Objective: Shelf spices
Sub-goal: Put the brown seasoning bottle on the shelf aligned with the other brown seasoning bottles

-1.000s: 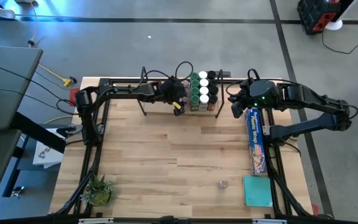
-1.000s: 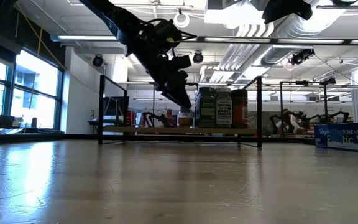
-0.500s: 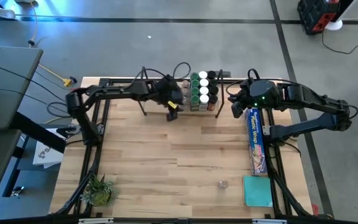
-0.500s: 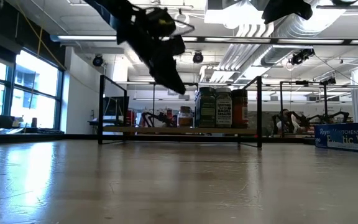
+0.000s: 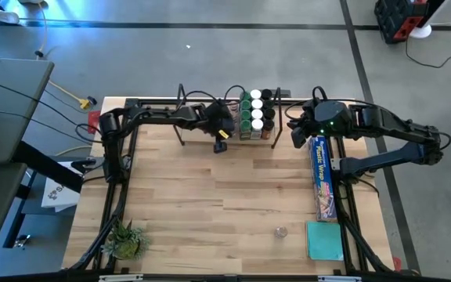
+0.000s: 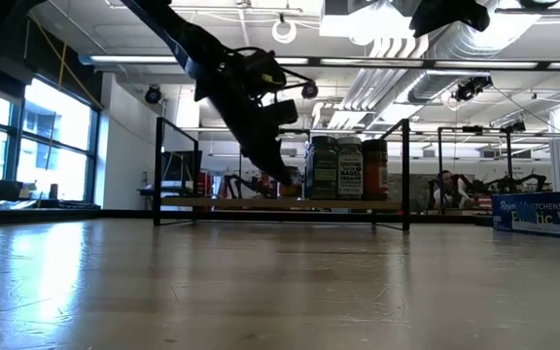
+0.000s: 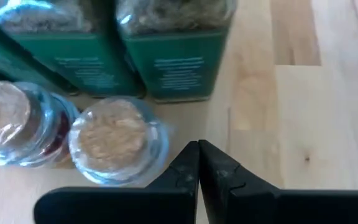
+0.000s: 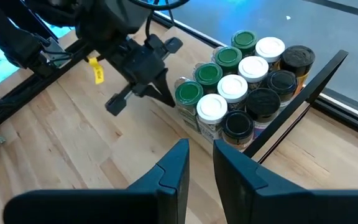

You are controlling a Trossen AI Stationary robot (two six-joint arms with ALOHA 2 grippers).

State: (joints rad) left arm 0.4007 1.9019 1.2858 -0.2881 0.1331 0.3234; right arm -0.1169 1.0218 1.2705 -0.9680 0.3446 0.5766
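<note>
1. Spices (image 5: 255,114) are seen from above grouped at the right end of the shelf (image 5: 198,125); the left gripper (image 5: 219,139) is held just left of them, the right gripper (image 5: 297,137) beyond the shelf's right end
2. In the low view, jars (image 6: 346,168) stand on the shelf board (image 6: 280,204), the left gripper (image 6: 282,173) beside them
3. In the left wrist view, fingers (image 7: 197,171) are pressed together beside two cork-topped jars (image 7: 112,140)
4. In the right wrist view, fingers (image 8: 178,163) are slightly apart, empty
</note>
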